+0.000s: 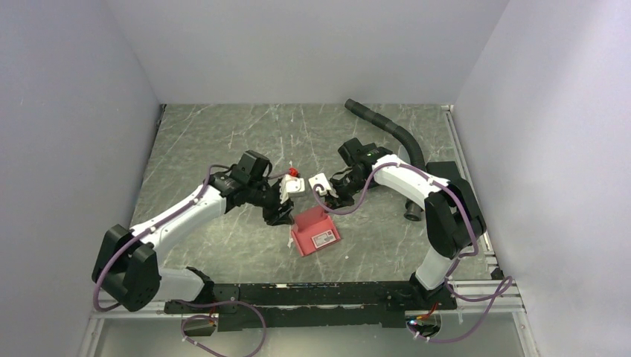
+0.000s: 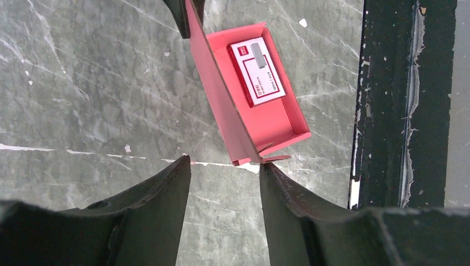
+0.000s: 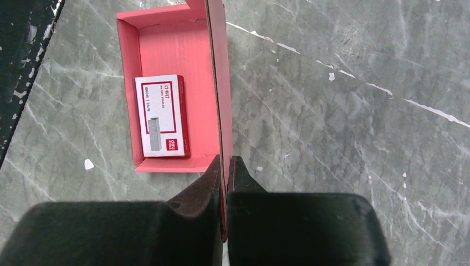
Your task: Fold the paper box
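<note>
The red-pink paper box [image 1: 315, 232] sits open on the marble table, with a small red-and-white staple carton [image 1: 324, 239] lying inside it. One long flap stands upright along its side. My right gripper [image 3: 227, 166] is shut on the near end of that upright flap [image 3: 220, 83]; the box tray [image 3: 166, 50] lies to its left. My left gripper [image 2: 224, 166] is open just short of the box's near corner [image 2: 260, 158], its right fingertip [image 2: 269, 172] at or very near the flap's end. The upright flap [image 2: 216, 88] runs away from it.
A black corrugated hose [image 1: 387, 126] lies at the back right. A black rail [image 2: 388, 111] runs along the table's front edge, close to the box. A small red object [image 1: 292, 172] sits between the two wrists. White walls enclose the table.
</note>
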Tool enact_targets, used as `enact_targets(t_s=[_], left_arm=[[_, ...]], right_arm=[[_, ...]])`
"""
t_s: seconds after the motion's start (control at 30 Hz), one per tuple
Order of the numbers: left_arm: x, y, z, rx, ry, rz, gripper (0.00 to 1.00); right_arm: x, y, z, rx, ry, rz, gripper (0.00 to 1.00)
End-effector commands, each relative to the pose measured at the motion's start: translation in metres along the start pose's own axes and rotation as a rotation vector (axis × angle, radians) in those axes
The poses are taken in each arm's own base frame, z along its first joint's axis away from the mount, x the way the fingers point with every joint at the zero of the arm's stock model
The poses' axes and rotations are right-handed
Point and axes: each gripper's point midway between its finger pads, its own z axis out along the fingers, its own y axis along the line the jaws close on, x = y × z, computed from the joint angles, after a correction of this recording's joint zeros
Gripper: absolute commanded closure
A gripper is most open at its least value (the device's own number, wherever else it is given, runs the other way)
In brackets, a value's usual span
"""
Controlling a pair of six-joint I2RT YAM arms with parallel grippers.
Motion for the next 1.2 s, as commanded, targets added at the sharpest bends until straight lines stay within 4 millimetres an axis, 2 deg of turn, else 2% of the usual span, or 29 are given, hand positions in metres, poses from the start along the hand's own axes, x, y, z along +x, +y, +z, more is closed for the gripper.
enact_targets(t_s=[0.0, 0.2, 0.47, 0.63, 0.77, 0.87, 0.97, 1.07, 1.17], left_arm=[[-0.022, -0.009, -0.005, -0.028, -0.066, 0.042, 0.46], [-0.022, -0.015, -0.003, -0.011, -0.069, 0.053, 0.45], [-0.015, -0.007, 0.002, -0.029, -0.030, 0.046, 0.48], [-0.024, -0.001, 0.005, -0.039, -0.060, 0.039, 0.46], [-0.039, 0.004, 0.005, -0.065, -0.124, 0.016, 0.43], [-0.056, 0.007, -0.010, -0.137, -0.188, 0.003, 0.39], [-0.073, 0.002, -0.042, -0.227, -0.267, 0.041, 0.32], [-0.064, -0.003, -0.072, -0.305, -0.260, 0.092, 0.27], [-0.046, -0.003, -0.092, -0.378, -0.176, 0.140, 0.29]], right_arm=[[-0.017, -0.018, 0.000, 0.036, -0.042, -0.048, 1.00], [-0.017, -0.018, 0.000, 0.035, -0.042, -0.045, 1.00], [-0.018, -0.016, 0.000, 0.031, -0.047, -0.047, 1.00], [-0.019, -0.016, 0.000, 0.031, -0.052, -0.046, 1.00], [-0.019, -0.016, 0.001, 0.029, -0.052, -0.041, 1.00], [-0.018, -0.016, 0.000, 0.028, -0.052, -0.041, 1.00], [-0.019, -0.015, 0.000, 0.024, -0.055, -0.043, 1.00], [-0.020, -0.015, 0.000, 0.025, -0.055, -0.048, 1.00], [-0.020, -0.014, 0.000, 0.021, -0.057, -0.047, 1.00]])
